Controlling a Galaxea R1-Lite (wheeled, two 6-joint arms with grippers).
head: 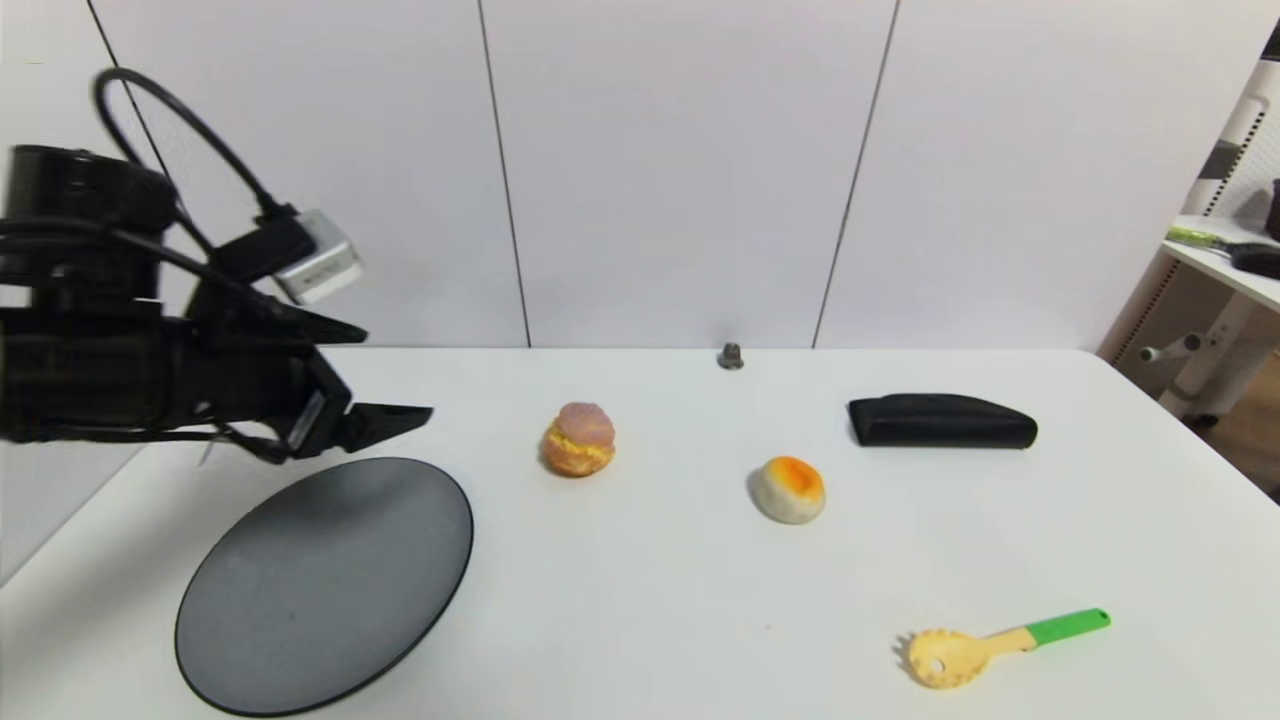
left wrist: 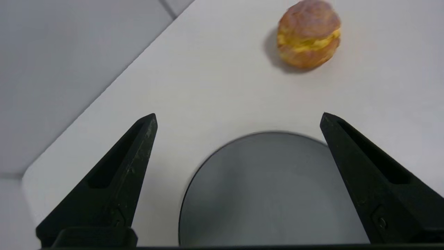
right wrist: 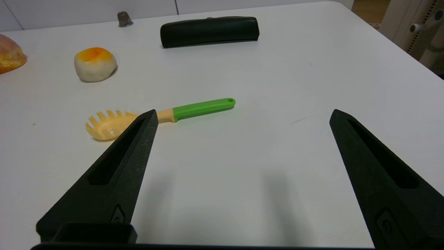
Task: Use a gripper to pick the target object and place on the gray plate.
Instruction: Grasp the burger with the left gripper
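Note:
The cream puff (head: 579,438), with a pinkish-purple top, yellow filling and orange-brown base, sits on the white table near the middle, to the right of the gray plate (head: 325,580). My left gripper (head: 400,418) hangs open and empty in the air above the plate's far edge, its tips pointing toward the puff. In the left wrist view the open left gripper (left wrist: 238,119) frames the plate (left wrist: 270,194), with the puff (left wrist: 308,34) farther off. My right gripper (right wrist: 242,116) is open and empty low over bare table near the front right; it is out of the head view.
A whitish bun with an orange top (head: 789,488) lies right of the puff. A black case (head: 940,421) lies at the back right. A yellow pasta spoon with a green handle (head: 1000,645) lies at the front right. A small metal knob (head: 731,356) stands at the table's back edge.

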